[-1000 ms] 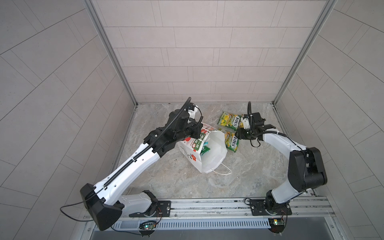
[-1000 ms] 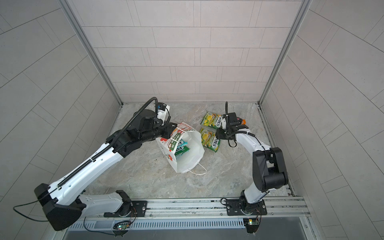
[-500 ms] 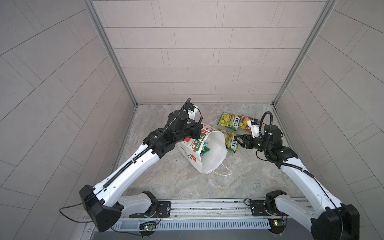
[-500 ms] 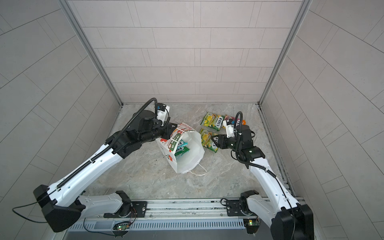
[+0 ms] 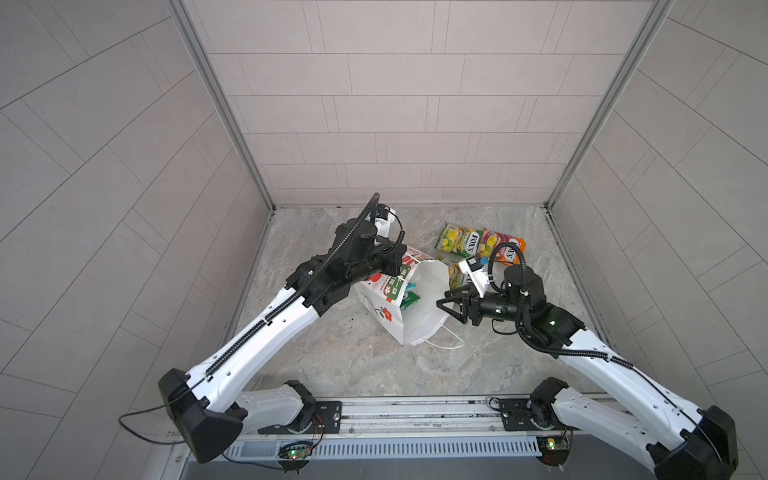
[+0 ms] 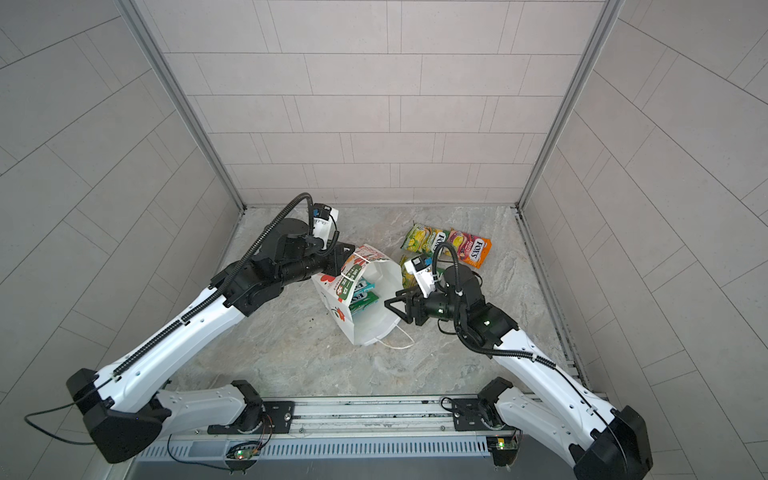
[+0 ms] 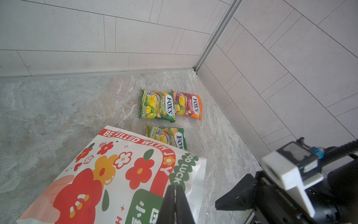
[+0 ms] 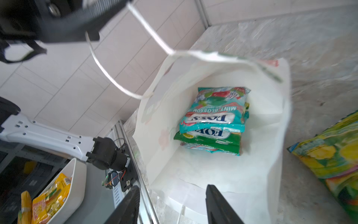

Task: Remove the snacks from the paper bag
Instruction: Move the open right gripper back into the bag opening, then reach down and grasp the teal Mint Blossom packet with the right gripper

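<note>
The white paper bag [image 5: 419, 316] [image 6: 370, 320] lies tilted on the marble floor with its mouth toward the right arm. My left gripper [image 5: 398, 266] [image 7: 175, 201] is shut on the bag's top edge by the cord handle [image 8: 108, 73] and holds the mouth up. My right gripper [image 5: 448, 305] [image 6: 395, 309] [image 8: 172, 189] stands open at the mouth, with nothing between its fingers. Inside lies a stack of teal and green snacks [image 8: 215, 120] [image 6: 360, 296]. Outside, at the back right, lie a green-yellow packet [image 7: 157, 104] [image 5: 459, 243], an orange-pink packet [image 7: 188, 105] [image 5: 503, 246] and another green-yellow packet [image 7: 168, 136], partly hidden in both top views.
Tiled walls close the floor at the back and on both sides. The arms' base rail [image 5: 415, 415] runs along the front. Beyond the rail stands a white bowl [image 8: 75, 186] with yellow packets. The bag's lower cord handle [image 5: 446, 343] trails on the floor.
My right gripper has drawn back from the packets at the back right and come to the bag's mouth, leaving the orange-pink packet on the floor. The left arm and the bag have stayed still.
</note>
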Controlling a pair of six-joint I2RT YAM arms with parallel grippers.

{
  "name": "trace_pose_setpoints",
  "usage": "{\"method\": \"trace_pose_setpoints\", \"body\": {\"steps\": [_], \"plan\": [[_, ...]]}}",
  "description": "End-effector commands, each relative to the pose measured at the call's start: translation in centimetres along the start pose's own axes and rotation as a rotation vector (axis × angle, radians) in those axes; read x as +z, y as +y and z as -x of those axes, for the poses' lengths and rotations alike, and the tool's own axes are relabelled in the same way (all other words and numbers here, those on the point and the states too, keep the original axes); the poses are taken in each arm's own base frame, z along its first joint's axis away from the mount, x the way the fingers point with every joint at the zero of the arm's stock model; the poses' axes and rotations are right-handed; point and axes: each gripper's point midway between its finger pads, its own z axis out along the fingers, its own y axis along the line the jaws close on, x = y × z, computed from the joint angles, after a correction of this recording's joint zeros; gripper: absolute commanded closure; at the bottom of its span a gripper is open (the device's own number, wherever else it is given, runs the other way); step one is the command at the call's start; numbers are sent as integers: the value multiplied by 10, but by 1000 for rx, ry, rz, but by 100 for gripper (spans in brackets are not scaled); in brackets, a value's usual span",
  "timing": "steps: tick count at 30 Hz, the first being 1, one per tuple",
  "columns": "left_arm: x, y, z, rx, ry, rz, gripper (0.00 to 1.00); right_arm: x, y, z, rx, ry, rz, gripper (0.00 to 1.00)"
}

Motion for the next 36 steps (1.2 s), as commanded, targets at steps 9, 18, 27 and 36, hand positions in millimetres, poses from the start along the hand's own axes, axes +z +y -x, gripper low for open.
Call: {"method": "trace_pose_setpoints", "body": {"steps": [9, 18, 27, 36], "plan": [[-10, -7, 14, 5, -55, -21, 100, 55, -18, -29, -40, 144, -107, 46], [-10, -8, 13, 5, -51, -28, 100, 78, -47, -13, 121, 61, -262, 46], [-9, -11, 12, 3, -54, -37, 100, 100, -53, -5, 254, 42, -310, 47], [-6, -15, 8, 17, -40, -50, 100, 107, -62, 7, 450, -77, -353, 48]]}}
